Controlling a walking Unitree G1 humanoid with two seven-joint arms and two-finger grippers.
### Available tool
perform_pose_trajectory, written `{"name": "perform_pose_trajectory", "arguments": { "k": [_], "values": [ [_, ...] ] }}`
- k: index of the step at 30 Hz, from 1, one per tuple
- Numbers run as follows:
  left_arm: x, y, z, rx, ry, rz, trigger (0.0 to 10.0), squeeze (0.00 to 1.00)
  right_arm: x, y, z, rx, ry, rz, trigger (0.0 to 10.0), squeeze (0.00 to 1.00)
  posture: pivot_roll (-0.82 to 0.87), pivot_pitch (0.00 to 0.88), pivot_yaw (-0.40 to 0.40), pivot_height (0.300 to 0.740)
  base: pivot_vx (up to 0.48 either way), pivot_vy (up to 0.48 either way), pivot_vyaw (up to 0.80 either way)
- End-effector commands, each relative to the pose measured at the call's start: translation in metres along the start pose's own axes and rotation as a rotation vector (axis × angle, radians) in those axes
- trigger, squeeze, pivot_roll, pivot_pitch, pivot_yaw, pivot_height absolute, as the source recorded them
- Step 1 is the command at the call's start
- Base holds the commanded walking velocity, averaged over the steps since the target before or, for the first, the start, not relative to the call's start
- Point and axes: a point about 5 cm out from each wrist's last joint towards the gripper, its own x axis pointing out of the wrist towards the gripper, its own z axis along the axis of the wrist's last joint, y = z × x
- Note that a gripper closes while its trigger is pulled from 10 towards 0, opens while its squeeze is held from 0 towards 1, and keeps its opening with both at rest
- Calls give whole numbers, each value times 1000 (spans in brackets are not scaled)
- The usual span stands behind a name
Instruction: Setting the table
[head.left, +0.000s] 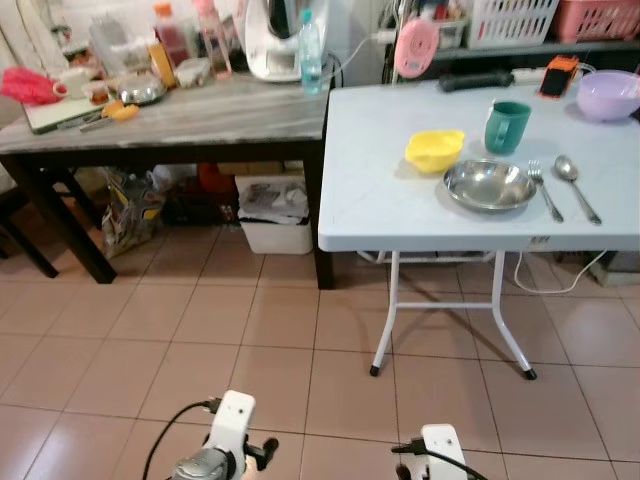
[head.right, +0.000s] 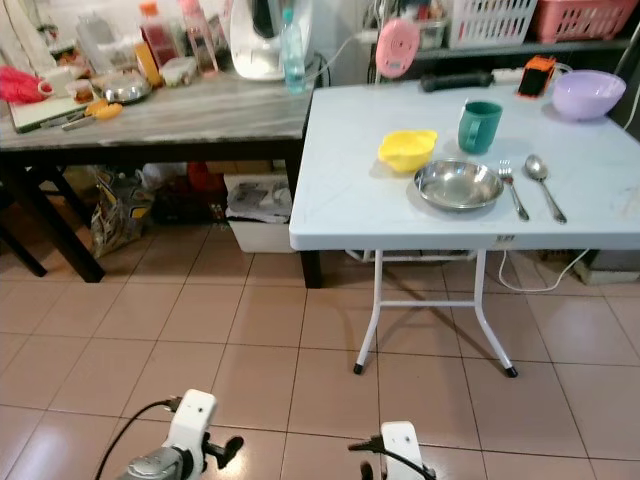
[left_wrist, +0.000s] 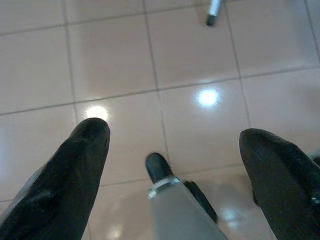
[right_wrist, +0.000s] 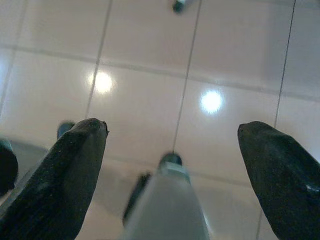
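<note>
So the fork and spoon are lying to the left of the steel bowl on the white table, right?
Not quite. In the left eye view the silver fork and spoon lie to the right of the round steel bowl on the white folding table.

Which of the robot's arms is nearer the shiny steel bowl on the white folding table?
Right. The right tool hangs low over the tiled floor, below the steel bowl and slightly left of it; the left tool hangs equally low but farther left.
</note>
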Motion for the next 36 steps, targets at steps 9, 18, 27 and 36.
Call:
{"name": "perform_pose_trajectory", "arguments": {
  "k": [9, 18, 27, 36],
  "values": [
    [6, -6, 113, 18, -412, 5, 10000, 0, 1, -21, 119, 55, -440, 2, 10000, 0, -90, 0, 86, 740, 0, 0, 0],
    [-22, 9, 157, 56, -754, 45, 10000, 0, -29, -32, 163, 43, -702, 21, 10000, 0, -91, 0, 57, 740, 0, 0, 0],
    [-59, 26, 146, 60, -897, 117, 10000, 0, -61, -38, 147, 75, -726, 54, 10000, 0, -82, 0, 43, 740, 0, 0, 0],
    [-93, 32, 112, 178, -883, 158, 10000, 0, -101, -47, 121, 107, -736, -46, 10000, 0, -83, 0, 45, 740, 0, 0, 0]
  ]
}}
